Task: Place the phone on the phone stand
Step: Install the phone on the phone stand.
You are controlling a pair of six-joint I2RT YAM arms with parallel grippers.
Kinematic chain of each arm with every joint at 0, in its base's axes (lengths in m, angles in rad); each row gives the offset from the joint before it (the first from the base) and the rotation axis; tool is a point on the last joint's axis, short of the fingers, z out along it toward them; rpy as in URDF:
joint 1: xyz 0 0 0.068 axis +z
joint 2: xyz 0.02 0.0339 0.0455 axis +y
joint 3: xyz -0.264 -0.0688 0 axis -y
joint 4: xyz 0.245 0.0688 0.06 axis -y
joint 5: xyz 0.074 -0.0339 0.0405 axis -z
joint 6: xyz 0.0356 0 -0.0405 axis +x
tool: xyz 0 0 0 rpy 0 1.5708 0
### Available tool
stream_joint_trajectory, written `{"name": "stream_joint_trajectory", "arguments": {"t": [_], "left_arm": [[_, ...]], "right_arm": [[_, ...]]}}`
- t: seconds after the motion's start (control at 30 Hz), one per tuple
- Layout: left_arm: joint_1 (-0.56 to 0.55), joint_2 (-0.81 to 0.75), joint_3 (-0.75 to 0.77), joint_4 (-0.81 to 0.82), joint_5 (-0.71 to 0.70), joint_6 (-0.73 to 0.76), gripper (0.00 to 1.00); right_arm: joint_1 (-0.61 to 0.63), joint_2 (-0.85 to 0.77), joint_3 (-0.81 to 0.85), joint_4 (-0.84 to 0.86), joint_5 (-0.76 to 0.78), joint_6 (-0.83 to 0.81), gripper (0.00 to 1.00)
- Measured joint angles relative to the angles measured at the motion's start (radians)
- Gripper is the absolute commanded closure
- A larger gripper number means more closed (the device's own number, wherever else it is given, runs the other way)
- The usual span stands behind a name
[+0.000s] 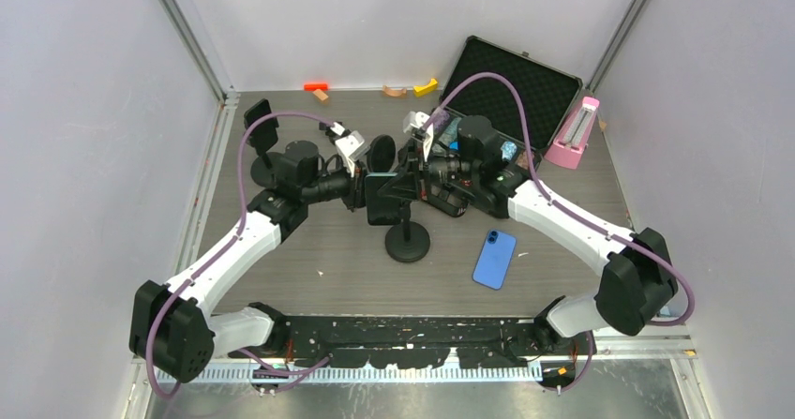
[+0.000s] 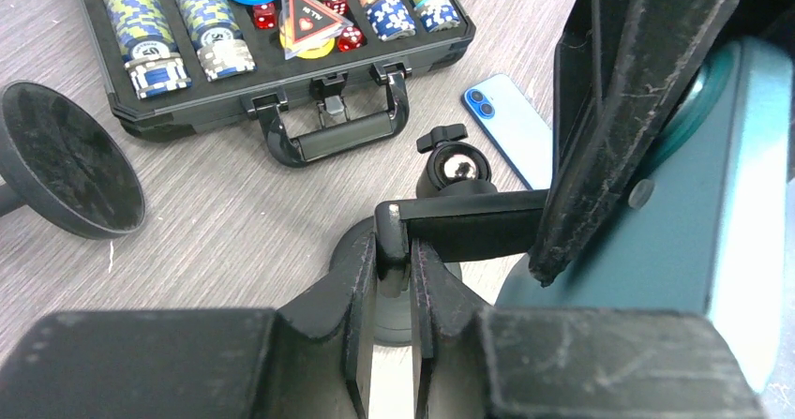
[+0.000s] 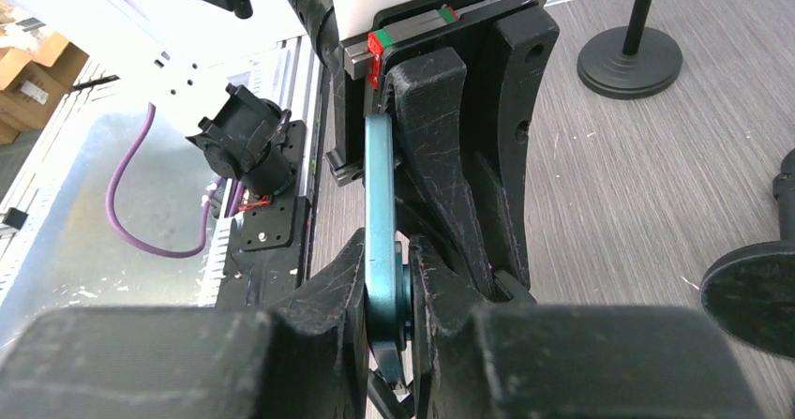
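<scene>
- Second stand (image 1: 262, 124): upper left of the top view, upright on the surface (image 1: 323, 250), well apart from the work at centre.
- Left tool (image 2: 394, 261): clenched on a black bracket arm (image 2: 469, 224) of the phone stand (image 1: 408, 243). In the left wrist view the end of the arm sits between the fingers, and the stand's ball joint (image 2: 459, 168) is just behind it.
- Teal phone (image 1: 380, 201): centre of the top view, upright and off the surface. It is above and just left of the stand's round base, between the two tools.
- Right tool (image 3: 386, 264): clenched on the teal phone. The right wrist view shows the phone edge-on between the fingers, running up the frame beside the left tool. Whether phone and left tool touch cannot be told.
- Seating: whether the teal phone rests in the stand's holder cannot be told.
- Blue phone (image 1: 494, 259): flat on the surface, lower right of the stand base, apart from both tools.
- Chip case (image 1: 511, 86): open, upper right of the top view, with a pink object (image 1: 574, 133) just to its right.
</scene>
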Motion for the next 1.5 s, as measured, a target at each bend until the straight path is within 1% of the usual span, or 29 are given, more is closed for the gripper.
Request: {"name": "stream_joint_trajectory", "arguments": {"t": [0.33,0.53,0.77,1.1,1.5], "left_arm": [[-0.003,0.000,0.000,-0.001,0.004,0.000,1.00],[-0.002,0.000,0.000,-0.001,0.004,0.000,1.00],[-0.002,0.000,-0.001,0.000,-0.002,0.000,1.00],[-0.019,-0.003,-0.001,0.008,-0.038,-0.022,1.00],[-0.060,0.031,0.038,0.004,-0.074,-0.011,1.00]], "right_arm": [[0.000,-0.018,-0.075,0.058,0.014,-0.011,1.00],[0.000,0.006,-0.088,0.086,0.000,0.003,1.00],[-0.001,0.005,-0.090,0.082,0.009,0.003,1.00],[-0.036,-0.078,-0.097,-0.057,0.119,-0.013,1.00],[-0.034,-0.153,-0.076,-0.238,0.291,-0.024,1.00]]}}
